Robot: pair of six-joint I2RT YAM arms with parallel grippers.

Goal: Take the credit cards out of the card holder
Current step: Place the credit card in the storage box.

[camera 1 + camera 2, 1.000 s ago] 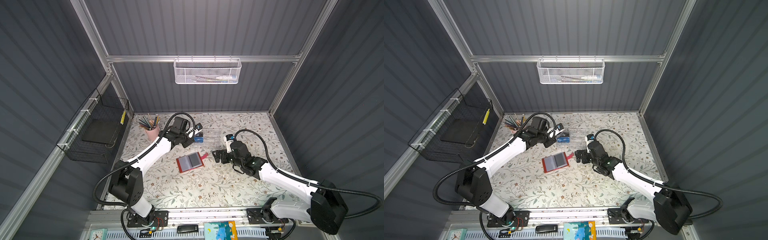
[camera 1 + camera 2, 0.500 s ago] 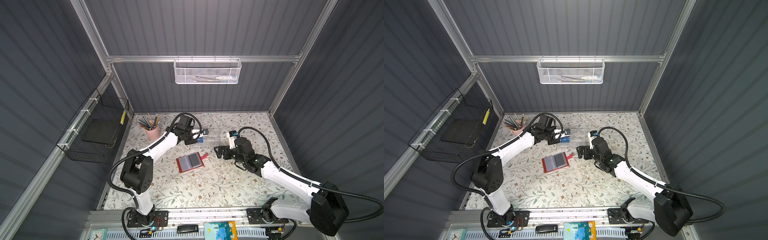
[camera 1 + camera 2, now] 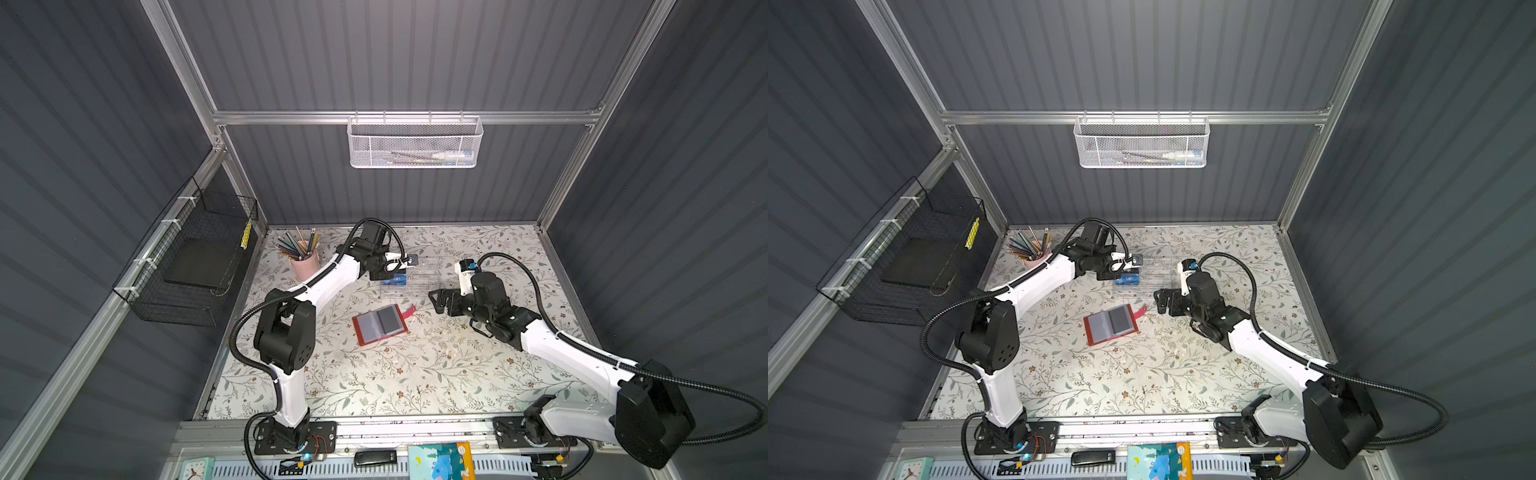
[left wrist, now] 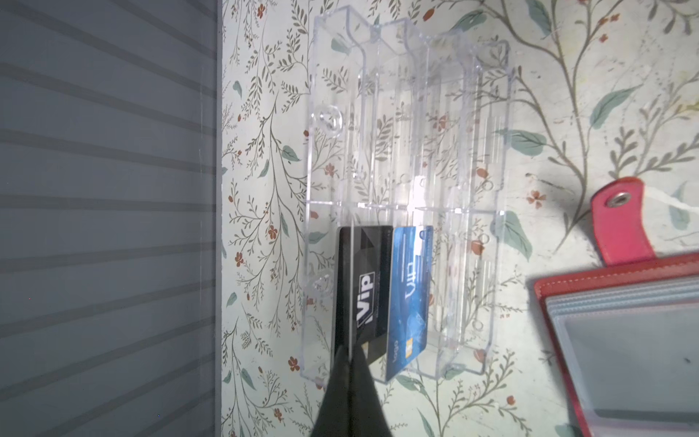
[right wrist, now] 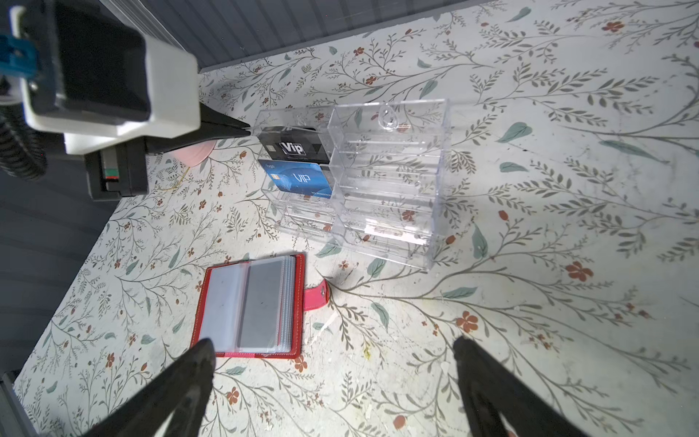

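Near the back edge of the worktop [image 5: 529,265], about midway along, stands the clear box [image 4: 465,125]. Two cards are out of the holder: the blue card [image 4: 410,287] sits in one slot, and the black card [image 4: 372,265] is in the next slot, nearer the back wall. Both slots are on the left arm's side of the box.

Left hand [image 4: 350,355]: closed right down, empty, its tips just short of the black card's end edge. Card in the slot and already let go.

Right hand [image 5: 333,343]: spread as wide as it goes, empty, hovering above the worktop on the right side of the holder, touching nothing.

Holder [image 5: 299,310]: lies open and flat mid-worktop, in front of the box, strap tab pointing toward the right arm.

My estimate is that we are partway through. Next is to nudge the black card further into its slot, then check the sleeves.

Unclear: one facing sleeve is pale and the other is darker grey, and I cannot tell whether that is a card back or just plastic. The pages stacked beneath are hidden. The left wrist view cuts off most of the holder, and I cannot tell how deep the black card sits.
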